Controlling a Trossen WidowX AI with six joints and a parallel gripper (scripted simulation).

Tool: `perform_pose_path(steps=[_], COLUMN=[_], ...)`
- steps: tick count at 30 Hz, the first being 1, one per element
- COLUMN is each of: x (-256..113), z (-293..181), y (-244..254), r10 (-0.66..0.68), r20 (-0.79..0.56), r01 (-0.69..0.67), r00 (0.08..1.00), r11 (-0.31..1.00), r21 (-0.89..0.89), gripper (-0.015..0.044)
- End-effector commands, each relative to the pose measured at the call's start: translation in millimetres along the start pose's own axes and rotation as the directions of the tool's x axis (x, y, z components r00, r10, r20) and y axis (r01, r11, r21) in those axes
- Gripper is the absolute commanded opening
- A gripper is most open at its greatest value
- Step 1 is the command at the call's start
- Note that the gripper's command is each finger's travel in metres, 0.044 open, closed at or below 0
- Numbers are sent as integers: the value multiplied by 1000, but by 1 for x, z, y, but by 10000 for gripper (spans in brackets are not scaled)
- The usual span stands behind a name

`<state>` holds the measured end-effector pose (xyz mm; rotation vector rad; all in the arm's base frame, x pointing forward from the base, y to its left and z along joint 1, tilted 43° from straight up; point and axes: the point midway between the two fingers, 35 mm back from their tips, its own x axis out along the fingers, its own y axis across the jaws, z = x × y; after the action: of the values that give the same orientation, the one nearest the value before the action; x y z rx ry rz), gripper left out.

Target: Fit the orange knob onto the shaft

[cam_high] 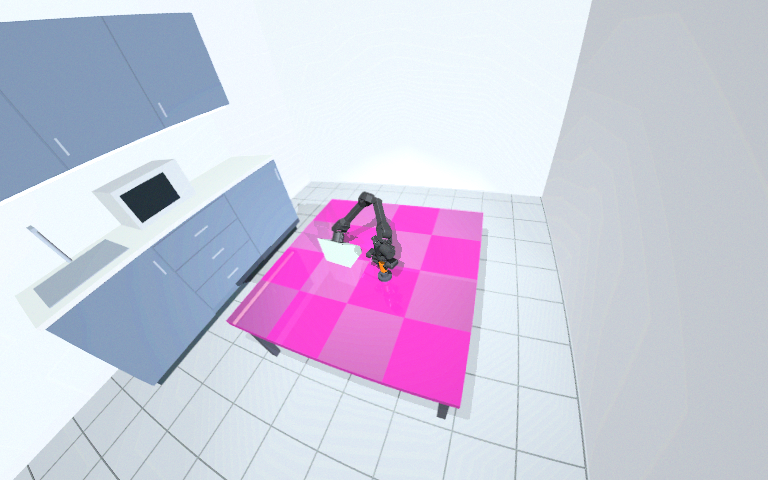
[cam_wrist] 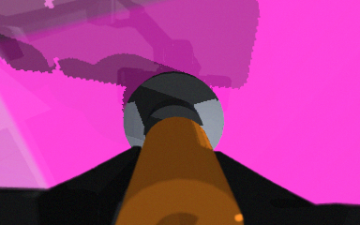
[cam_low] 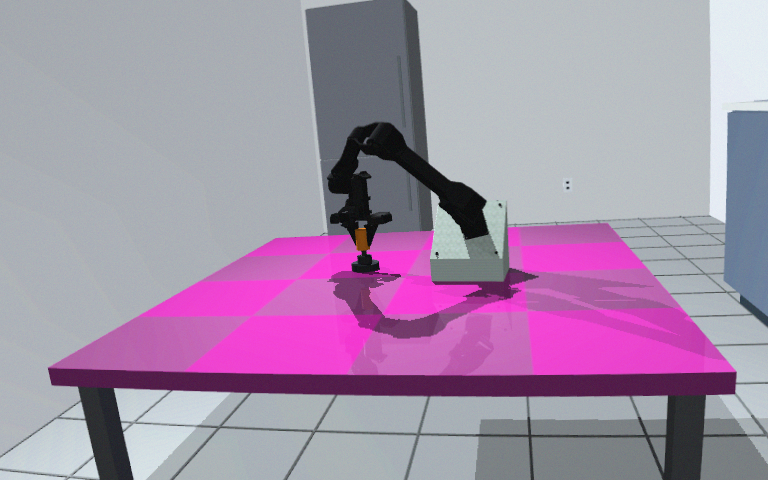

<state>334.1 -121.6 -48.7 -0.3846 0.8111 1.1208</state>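
Gripper (cam_high: 383,265) (cam_low: 362,242) (cam_wrist: 176,156): clamped on orange knob (cam_high: 383,267) (cam_low: 362,239) (cam_wrist: 179,159) | Knob: smooth, cylindrical, near upright, above round pedestal (cam_high: 384,277) (cam_low: 365,265) (cam_wrist: 212,117) | Pedestal: dark, stepped | Table (cam_high: 430,356) (cam_low: 436,350) (cam_wrist: 308,117): glossy pink checks | Base block (cam_high: 339,254) (cam_low: 465,269): pale, wedge-shaped, speckled.

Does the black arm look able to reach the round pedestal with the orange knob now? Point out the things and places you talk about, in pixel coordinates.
Probably yes: the claw (cam_high: 383,265) (cam_low: 362,242) holds the knob (cam_low: 361,239) (cam_wrist: 179,159) above the pedestal (cam_high: 384,276) (cam_low: 365,267) (cam_wrist: 212,119), nothing visible between; flat-side alignment stays unclear.
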Motion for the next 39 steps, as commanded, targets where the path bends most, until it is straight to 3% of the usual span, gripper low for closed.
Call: perform_pose_path(steps=[1, 21, 28, 39], x=[1, -3, -2, 1], z=[0, 1, 1, 0], y=[1, -1, -2, 1], r10=[0, 0, 0, 0], r20=[2, 2, 2, 2], r01=[0, 0, 1, 1], r00=[1000, 1000, 1000, 1000], r11=[1000, 1000, 980, 978], r21=[-2, -2, -200, -210], gripper=[0, 0, 0, 0])
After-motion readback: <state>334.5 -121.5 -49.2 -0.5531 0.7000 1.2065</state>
